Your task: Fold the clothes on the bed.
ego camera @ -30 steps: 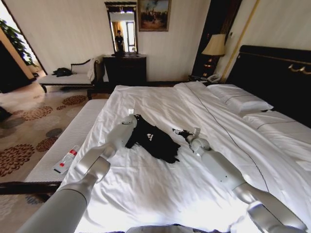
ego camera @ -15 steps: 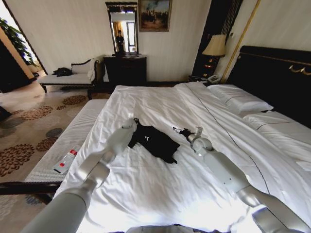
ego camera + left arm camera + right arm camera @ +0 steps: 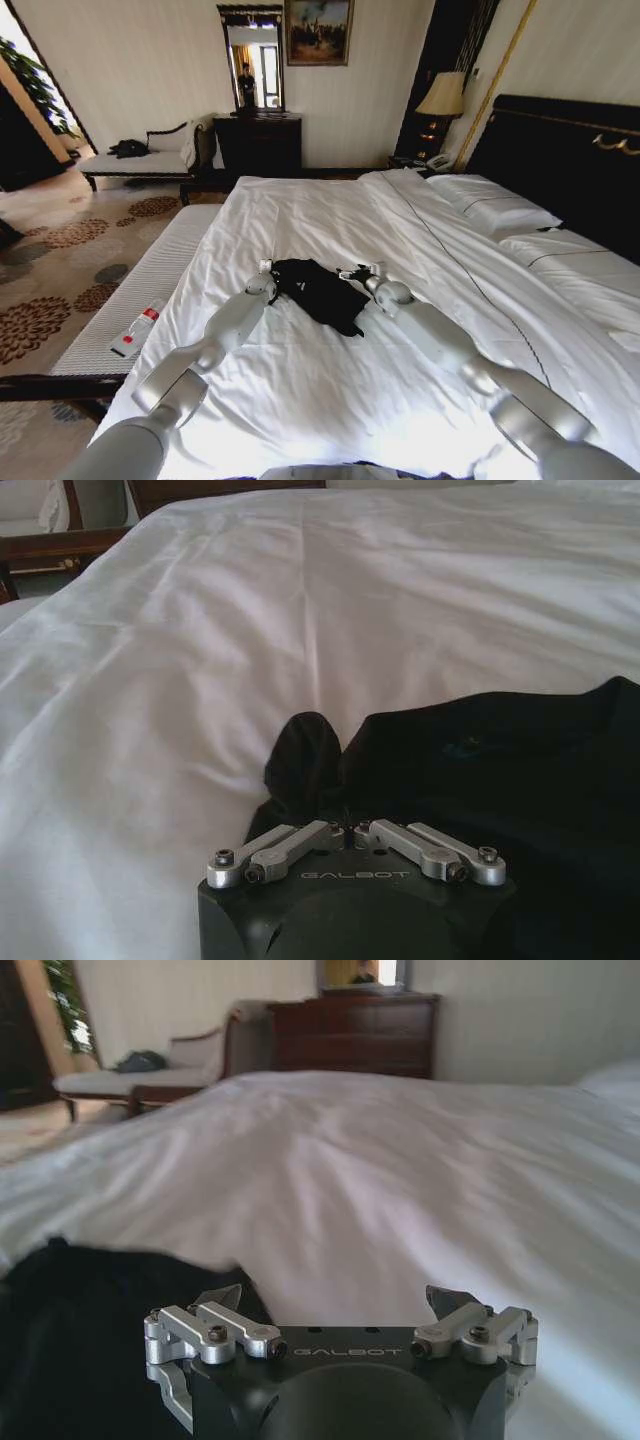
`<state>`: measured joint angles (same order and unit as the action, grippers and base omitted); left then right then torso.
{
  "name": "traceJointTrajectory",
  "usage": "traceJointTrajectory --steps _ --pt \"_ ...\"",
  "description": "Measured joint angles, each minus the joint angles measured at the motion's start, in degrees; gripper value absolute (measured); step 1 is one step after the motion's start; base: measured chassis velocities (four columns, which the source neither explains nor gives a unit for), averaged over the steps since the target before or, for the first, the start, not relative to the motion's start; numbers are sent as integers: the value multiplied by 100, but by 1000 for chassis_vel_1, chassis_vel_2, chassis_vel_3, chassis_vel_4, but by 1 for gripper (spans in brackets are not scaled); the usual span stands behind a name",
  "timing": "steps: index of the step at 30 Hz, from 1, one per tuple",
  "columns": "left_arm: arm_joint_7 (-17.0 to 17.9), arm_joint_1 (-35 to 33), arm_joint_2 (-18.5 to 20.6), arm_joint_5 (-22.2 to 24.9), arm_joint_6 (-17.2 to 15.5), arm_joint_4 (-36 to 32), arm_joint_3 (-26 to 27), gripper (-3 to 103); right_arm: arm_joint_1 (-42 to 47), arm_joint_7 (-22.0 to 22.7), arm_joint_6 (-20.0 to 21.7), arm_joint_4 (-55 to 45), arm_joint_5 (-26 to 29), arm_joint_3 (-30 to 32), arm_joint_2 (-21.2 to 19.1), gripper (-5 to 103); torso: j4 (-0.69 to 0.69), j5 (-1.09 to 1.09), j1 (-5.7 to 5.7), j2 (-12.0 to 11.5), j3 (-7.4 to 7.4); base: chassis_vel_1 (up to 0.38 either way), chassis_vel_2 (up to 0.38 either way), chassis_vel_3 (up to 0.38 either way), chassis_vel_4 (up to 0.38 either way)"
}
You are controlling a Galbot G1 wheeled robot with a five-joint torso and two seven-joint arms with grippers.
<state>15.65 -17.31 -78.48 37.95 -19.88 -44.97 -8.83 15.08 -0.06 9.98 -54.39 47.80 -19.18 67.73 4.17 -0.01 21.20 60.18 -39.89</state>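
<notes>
While the black T-shirt (image 3: 322, 292) lay crumpled mid-mattress on the white-sheeted bed (image 3: 330, 215), the left gripper (image 3: 265, 268) sat at its left edge, fingers closed on a pinch of fabric. At the garment's right edge, the right gripper (image 3: 358, 272) was moving in with fingers spread wide, holding nothing.

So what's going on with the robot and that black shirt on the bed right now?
The robot is working on a black T-shirt that lies bunched, not yet folded flat, in the middle of the white bed. The left gripper is shut on the shirt's left edge, with a pinch of fabric sticking up between its fingers in the left wrist view. The right gripper is moving in, open, at the shirt's right edge, its fingers spread apart just over the sheet.
</notes>
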Motion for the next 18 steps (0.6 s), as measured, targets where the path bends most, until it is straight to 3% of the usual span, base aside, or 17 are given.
traceJointTrajectory --steps 5,8,18 --pt "-90 45 -82 0 50 41 -47 0 -285 -88 -30 506 3 -107 314 100 -2 -2 1 0 0 0 0 0 0" --pt "-147 45 -103 20 77 -12 -70 0 -389 -131 0 889 6 -171 606 100 4 1 0 1 0 0 0 0 0" --pt "-221 95 -177 60 110 -28 -182 0 -379 -259 -9 1396 -207 -207 832 100 1 1 1 0 0 0 0 0 0"
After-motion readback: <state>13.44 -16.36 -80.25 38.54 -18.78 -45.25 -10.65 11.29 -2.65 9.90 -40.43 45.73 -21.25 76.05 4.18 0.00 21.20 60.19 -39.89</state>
